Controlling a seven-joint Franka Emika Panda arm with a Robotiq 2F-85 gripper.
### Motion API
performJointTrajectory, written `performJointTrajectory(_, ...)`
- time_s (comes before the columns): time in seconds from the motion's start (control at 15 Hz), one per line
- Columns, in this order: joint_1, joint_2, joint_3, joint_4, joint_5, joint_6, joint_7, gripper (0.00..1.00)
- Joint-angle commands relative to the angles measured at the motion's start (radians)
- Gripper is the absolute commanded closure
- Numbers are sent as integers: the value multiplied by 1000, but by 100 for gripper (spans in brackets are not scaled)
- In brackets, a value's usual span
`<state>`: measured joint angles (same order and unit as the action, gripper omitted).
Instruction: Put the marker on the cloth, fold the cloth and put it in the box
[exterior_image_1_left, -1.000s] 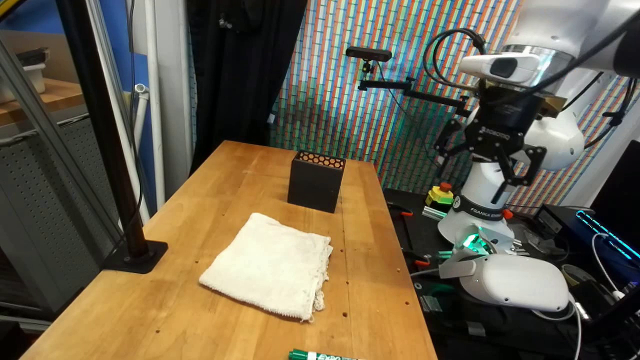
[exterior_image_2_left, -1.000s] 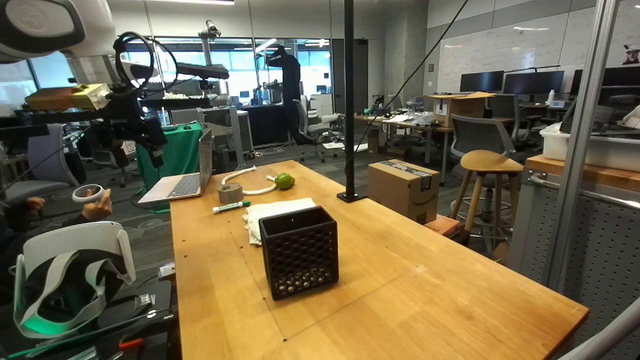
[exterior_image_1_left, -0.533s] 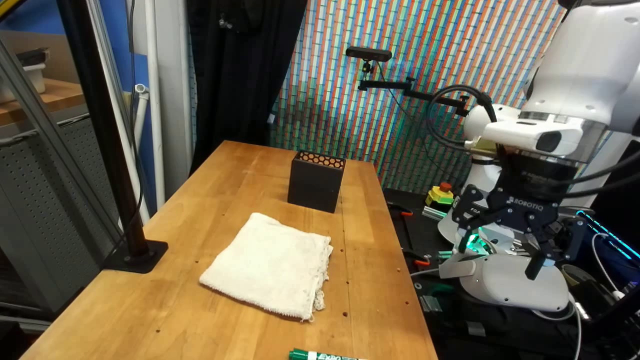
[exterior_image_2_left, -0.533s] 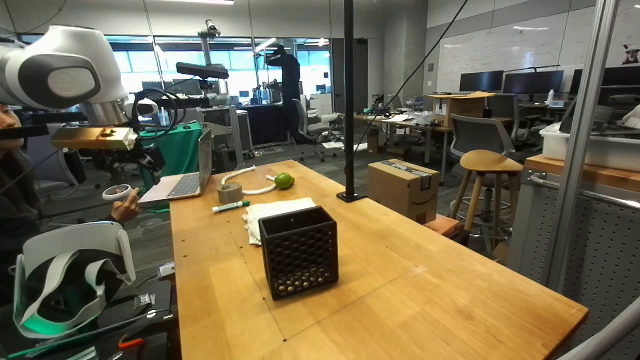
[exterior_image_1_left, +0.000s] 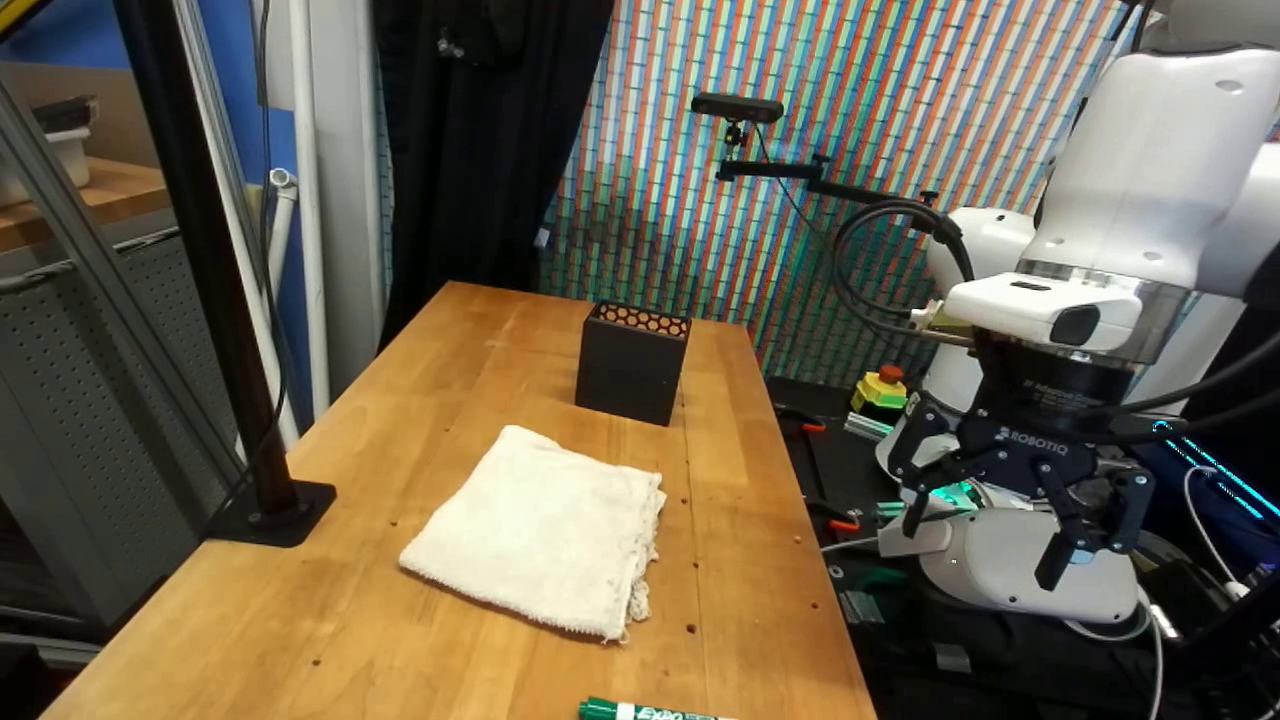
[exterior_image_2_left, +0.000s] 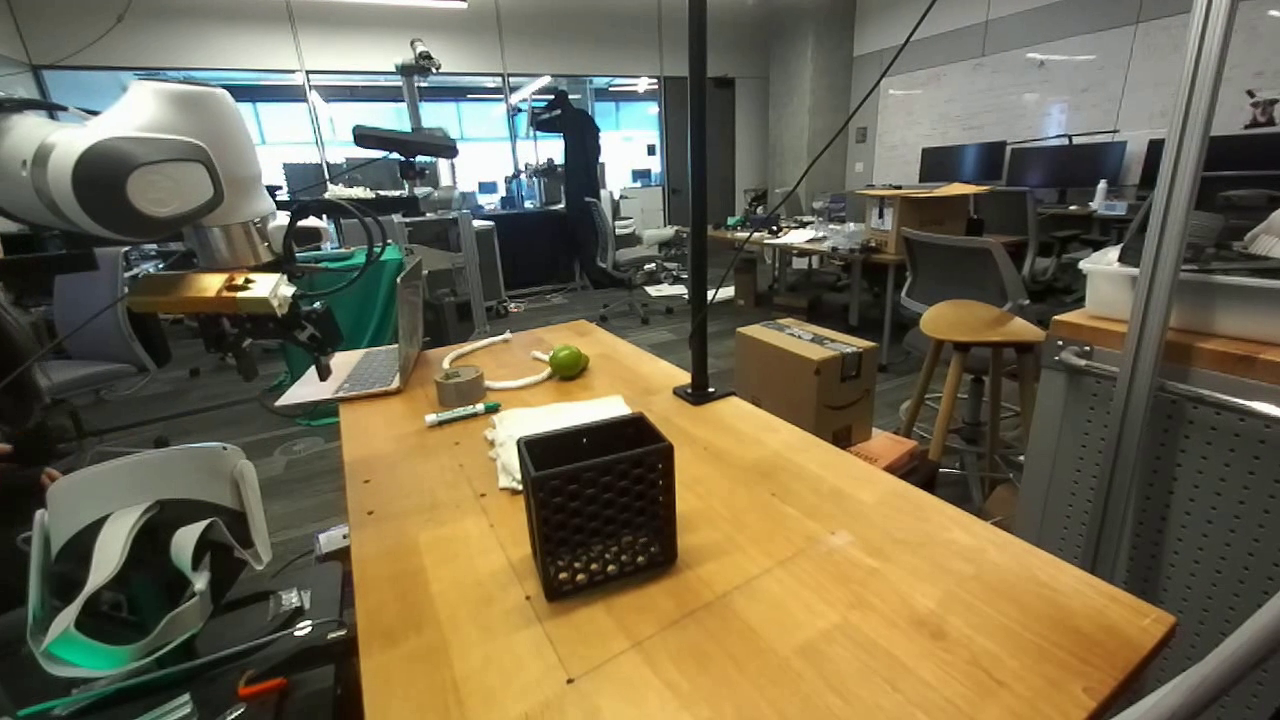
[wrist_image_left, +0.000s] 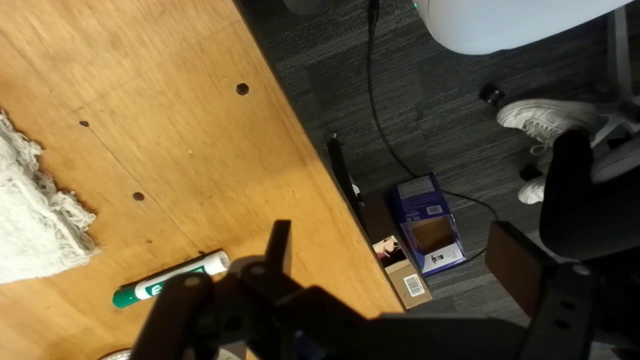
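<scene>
Cloth (exterior_image_1_left: 535, 540) is flat on the worktop (exterior_image_1_left: 760, 640), about mid-width, cream, a bit rumpled, frayed side facing the long edge on the robot's side. Gripper (exterior_image_1_left: 980, 542): fingers spread wide, hanging in the air. Both exterior views show it off that robot-side edge; in the wrist view one fingertip (wrist_image_left: 276, 245) overlaps the worktop, the other the floor (wrist_image_left: 325, 70). Box (exterior_image_2_left: 598, 510): black, upright, open-topped, honeycomb holes in a side wall. Stands between the cloth and one short edge, nearer the robot-side edge than the long edge with the black post (exterior_image_2_left: 698, 200). Bare wood between box and cloth, so those two are apart. Tape roll (exterior_image_2_left: 460, 386) is toward the opposite short edge. Green fruit (exterior_image_2_left: 569, 362) is by that same short edge, closer to the post-side long edge than the tape is. Marker (wrist_image_left: 170, 277): white barrel, green cap, lying on bare wood near the tape, near the cloth but apart from it, cap pointing away from the robot-side edge.
</scene>
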<state>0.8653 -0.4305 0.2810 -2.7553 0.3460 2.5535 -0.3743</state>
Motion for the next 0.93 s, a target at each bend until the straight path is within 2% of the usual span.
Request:
performJointTrajectory(0.0,22,2,-24,0,-18,1,13,0)
performJointTrajectory(0.13,49,24,-24,-1,21,32,10,0)
performJointTrajectory(0.27,85,66,-8,-3,67,110,33,0)
performJointTrajectory(0.4,110,116,15,7,100,227,112,0)
performJointTrajectory(0.53,96,173,68,14,57,384,250,0)
performJointTrajectory(0.6,78,199,95,16,22,457,323,0)
performJointTrajectory(0.73,-17,244,168,19,-108,573,470,0)
performJointTrajectory(0.8,-127,241,249,18,-168,598,530,0)
performJointTrajectory(0.87,-191,223,272,7,-245,610,596,0)
